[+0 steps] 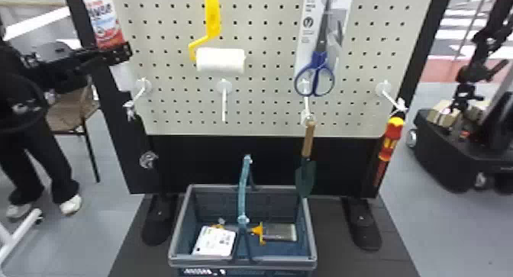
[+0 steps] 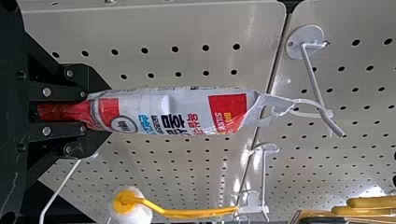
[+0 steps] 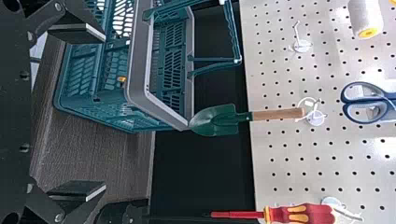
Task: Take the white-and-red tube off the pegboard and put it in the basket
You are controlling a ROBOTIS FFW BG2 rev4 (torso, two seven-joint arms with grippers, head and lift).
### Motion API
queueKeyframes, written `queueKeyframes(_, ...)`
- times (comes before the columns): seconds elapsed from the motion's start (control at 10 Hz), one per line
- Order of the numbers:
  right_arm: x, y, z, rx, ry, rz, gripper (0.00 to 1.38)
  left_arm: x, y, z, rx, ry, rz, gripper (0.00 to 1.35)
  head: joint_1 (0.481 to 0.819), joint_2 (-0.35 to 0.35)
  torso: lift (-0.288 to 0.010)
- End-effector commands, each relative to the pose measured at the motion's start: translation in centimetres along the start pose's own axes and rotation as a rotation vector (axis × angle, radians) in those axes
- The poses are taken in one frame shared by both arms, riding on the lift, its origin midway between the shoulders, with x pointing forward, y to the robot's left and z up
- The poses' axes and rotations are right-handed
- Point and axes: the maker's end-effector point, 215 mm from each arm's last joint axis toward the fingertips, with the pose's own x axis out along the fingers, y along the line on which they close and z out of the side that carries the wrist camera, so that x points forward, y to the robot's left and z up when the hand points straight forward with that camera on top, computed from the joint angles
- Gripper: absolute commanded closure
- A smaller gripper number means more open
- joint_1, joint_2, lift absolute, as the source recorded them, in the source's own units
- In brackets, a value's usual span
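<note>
White-and-red tube was up at 10 o'clock in the head view, folks. Biggest thing around, the pegboard, was at 12, then the basket down at 6. Right gripper had its fingers spread wide, totally empty. Left gripper, over at 10, was clamped on the tube's red end. Tiniest bit: a white tie looped round a hook.

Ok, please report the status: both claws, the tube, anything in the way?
Left claw closed on tube; right claw open, empty. Tube's loop is on the hook, might catch.
</note>
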Motion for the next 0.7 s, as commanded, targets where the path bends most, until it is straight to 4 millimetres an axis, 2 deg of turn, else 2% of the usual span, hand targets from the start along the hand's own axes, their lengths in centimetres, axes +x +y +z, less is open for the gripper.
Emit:
queueKeyframes(0.0,-0.1,0.0,-0.1,0.002,0.002,0.000,0.18,0.0,0.0,0.2,0.003,-0.004,-0.002,1.22,0.549,0.000,-0.100)
queueKeyframes(0.3,-0.1,0.0,-0.3,0.004,0.007,-0.001,0.18,-0.1,-1.2,2.0,0.070,-0.015,0.002,1.22,0.549,0.000,-0.100)
queueKeyframes(0.6,-0.1,0.0,-0.5,0.004,0.009,-0.001,0.18,-0.4,-3.3,4.6,0.149,-0.042,-0.001,1.22,0.549,0.000,-0.100)
